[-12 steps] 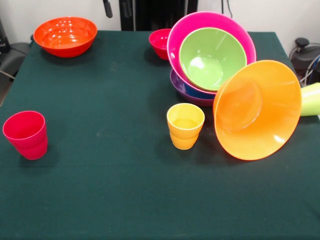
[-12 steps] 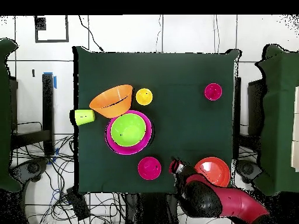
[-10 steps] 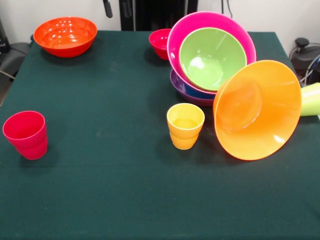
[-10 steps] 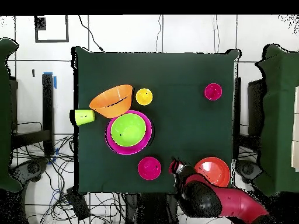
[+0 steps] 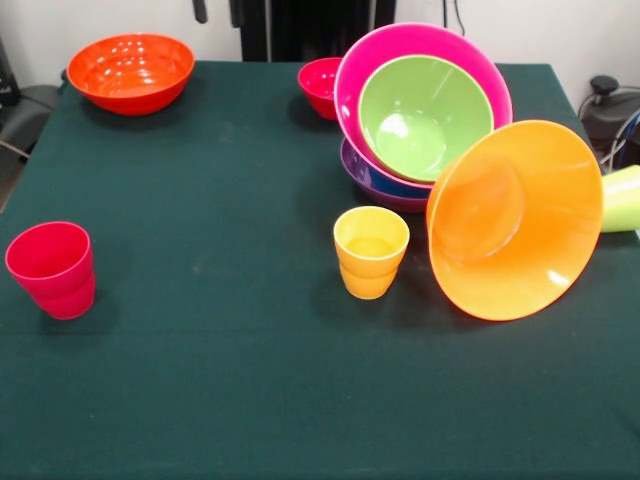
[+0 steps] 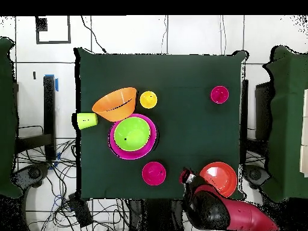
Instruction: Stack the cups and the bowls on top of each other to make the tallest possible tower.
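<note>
— Start at the left: what's there?

— Red cup [image 5: 50, 268] alone near the edge. Behind it the red-orange bowl [image 5: 130, 72], upright at the far corner.

— And the arm?

— That's the change. From overhead the gripper [image 6: 188, 178] has slid sideways and now sits just beside that bowl's rim. The claw is spread wide.

— So that bowl is next?

— Likely; nothing on the table has moved yet. Further right are the small red bowl [image 5: 320, 85] and the yellow cup [image 5: 371, 250], both loose.

— The tower?

— Right of centre: purple bowl [image 5: 375, 185] lowest, pink bowl [image 5: 440, 38] tilted in it, green bowl [image 5: 425, 115] inside. The orange bowl [image 5: 515, 220] stands tipped on its rim beside it, with the green cup [image 5: 622, 198] lying at the right edge. Most of the stacking remains.
</note>
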`<state>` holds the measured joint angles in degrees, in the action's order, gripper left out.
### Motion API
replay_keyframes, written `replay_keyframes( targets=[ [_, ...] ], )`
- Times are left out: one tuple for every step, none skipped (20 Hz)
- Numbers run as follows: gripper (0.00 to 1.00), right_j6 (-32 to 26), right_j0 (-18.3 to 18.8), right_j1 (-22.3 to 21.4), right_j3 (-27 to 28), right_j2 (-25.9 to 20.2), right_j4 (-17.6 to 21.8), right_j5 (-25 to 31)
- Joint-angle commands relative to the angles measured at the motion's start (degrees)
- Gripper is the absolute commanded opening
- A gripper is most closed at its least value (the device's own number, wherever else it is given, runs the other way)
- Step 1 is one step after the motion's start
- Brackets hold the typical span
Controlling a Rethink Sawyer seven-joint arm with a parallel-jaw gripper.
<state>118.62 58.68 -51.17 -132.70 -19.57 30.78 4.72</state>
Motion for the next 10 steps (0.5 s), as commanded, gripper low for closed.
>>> replay_keyframes(
  targets=[
    [1.0,-0.74,3.17,7.28,7.85,2.12,4.25,2.89],
    [1.0,-1.28,3.8,8.31,8.57,2.0,4.87,2.67],
    [1.0,-1.83,4.43,9.35,9.28,1.89,5.48,2.44],
    [1.0,-2.04,4.88,10.24,9.87,1.88,6.1,2.08],
    [1.0,-2.26,5.32,11.12,10.46,1.88,6.72,1.72],
    [1.0,-2.4,5.69,12.13,11.12,2.02,7.46,1.25],
    [1.0,-2.39,5.93,13.06,11.66,2.07,8.01,0.83],
    [1.0,-2.35,6.22,13.92,12.07,2.18,8.7,0.36],
    [1.0,-2.12,6.3,14.69,12.48,2.4,9.26,-0.03],
    [1.0,-1.96,6.58,15.47,12.84,2.62,9.99,-0.56]
  ],
)
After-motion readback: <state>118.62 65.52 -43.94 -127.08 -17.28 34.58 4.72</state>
